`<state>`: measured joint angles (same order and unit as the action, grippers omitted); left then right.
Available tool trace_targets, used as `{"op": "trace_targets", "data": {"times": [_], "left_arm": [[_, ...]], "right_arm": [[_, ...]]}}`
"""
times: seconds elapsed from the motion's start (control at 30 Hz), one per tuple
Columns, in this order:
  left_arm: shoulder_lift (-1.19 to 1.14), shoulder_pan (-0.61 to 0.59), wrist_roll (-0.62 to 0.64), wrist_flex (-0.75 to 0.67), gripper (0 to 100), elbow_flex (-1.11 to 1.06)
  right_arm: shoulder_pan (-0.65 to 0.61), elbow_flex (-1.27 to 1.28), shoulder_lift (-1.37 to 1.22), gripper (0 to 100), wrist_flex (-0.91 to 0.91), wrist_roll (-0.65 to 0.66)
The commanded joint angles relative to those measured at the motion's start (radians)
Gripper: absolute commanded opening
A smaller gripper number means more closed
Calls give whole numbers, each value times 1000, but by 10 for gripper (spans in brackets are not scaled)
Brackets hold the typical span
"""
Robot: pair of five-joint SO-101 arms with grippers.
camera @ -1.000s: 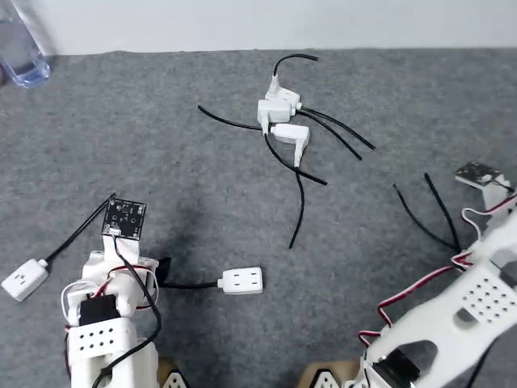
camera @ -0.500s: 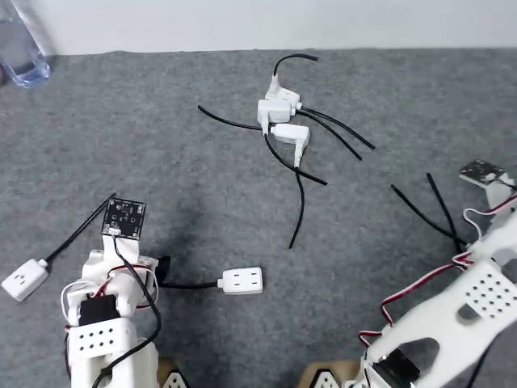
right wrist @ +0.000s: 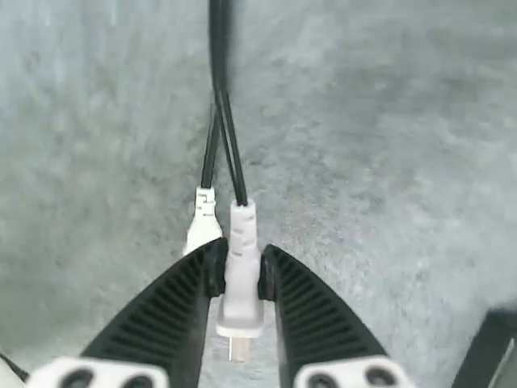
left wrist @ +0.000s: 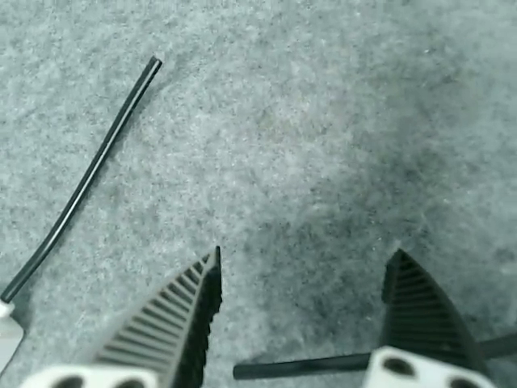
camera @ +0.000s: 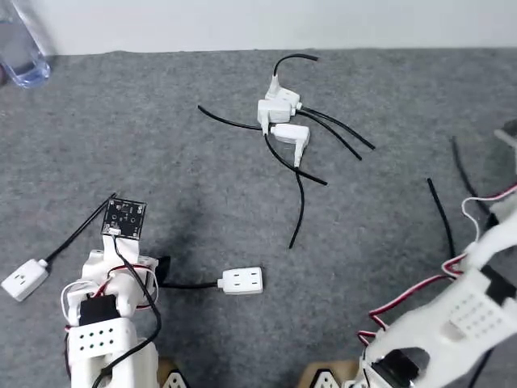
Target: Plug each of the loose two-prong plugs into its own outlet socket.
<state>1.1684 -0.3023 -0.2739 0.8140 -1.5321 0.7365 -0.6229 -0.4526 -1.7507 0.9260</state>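
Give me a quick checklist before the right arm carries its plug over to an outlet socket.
1. Right gripper shut on the white two-prong plug with black cord: ok.
2. Plug's prongs straight: cannot tell, one metal stub is visible.
3. Second white plug clear of the gripper: not ok, it lies right beside a finger.
4. White outlet socket block on the grey carpet unoccupied: ok.
5. Left gripper open, holding nothing: ok.
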Motion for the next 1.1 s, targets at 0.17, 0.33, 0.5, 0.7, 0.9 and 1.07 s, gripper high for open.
{"op": "trace_targets", "data": {"times": [0.17, 0.33, 0.5, 0.7, 0.9, 1.07], "left_arm": [[11, 8, 5, -25, 306, 4], [11, 8, 5, -25, 306, 4], [11, 8, 5, -25, 306, 4], [11, 8, 5, -25, 306, 4], [11, 9, 5, -25, 306, 4], [11, 9, 5, -25, 306, 4]], "right_arm": [[-79, -2, 119, 8, -47, -339], [-179, 221, 127, 8, -44, -689], [-390, 456, 127, 8, -44, -1091], [-644, 519, 127, 8, -44, -1321], [-762, 522, 119, 8, -1, -1530], [-766, 543, 85, 8, 84, -1683]]}}
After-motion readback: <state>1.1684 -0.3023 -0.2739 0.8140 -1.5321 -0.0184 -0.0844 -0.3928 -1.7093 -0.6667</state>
